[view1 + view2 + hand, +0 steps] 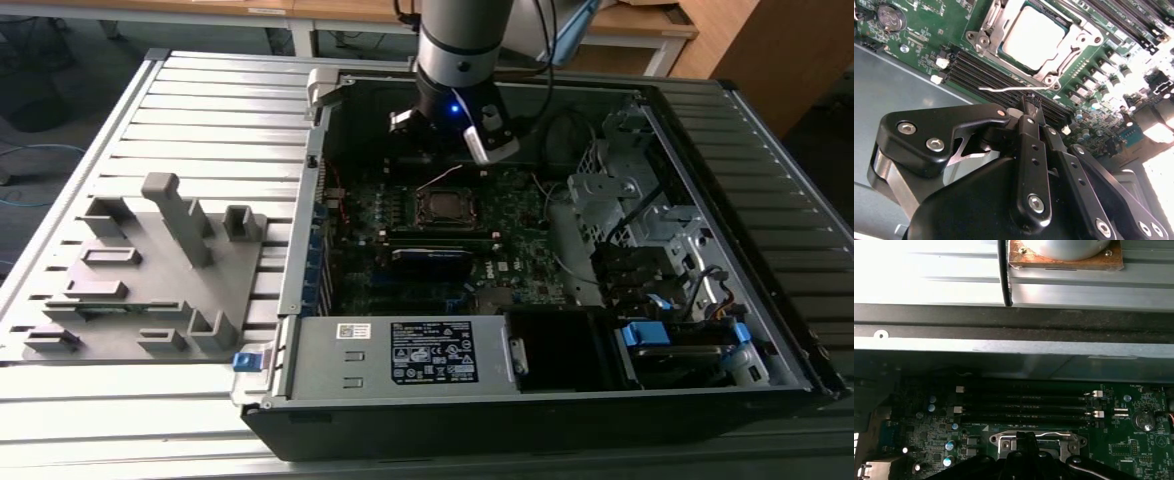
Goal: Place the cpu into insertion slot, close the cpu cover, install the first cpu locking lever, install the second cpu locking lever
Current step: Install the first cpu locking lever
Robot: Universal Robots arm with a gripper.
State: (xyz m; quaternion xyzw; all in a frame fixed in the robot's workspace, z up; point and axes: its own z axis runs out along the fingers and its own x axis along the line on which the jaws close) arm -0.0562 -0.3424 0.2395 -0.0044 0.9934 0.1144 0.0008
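The cpu (1034,37) lies with its silvery face up in the insertion slot (445,206) on the green motherboard. The cpu cover (1081,40), a silvery frame, lies flat around it. A thin wire locking lever (1004,89) stands raised off the board beside the socket, over the black memory slots. My gripper (1031,99) is shut, its black fingertips (1028,107) right at this lever and seemingly touching it. In the exterior view the gripper (451,158) hangs just behind the socket. In the first wrist view its tips (1026,436) sit before the socket frame (1054,441).
The open computer case (310,200) rests on a ribbed metal table. A grey fixture with pegs (147,280) stands at the exterior view's left. The power supply (414,352) is at the front and a drive cage (627,200) at the right. Memory slots (1024,407) run beside the socket.
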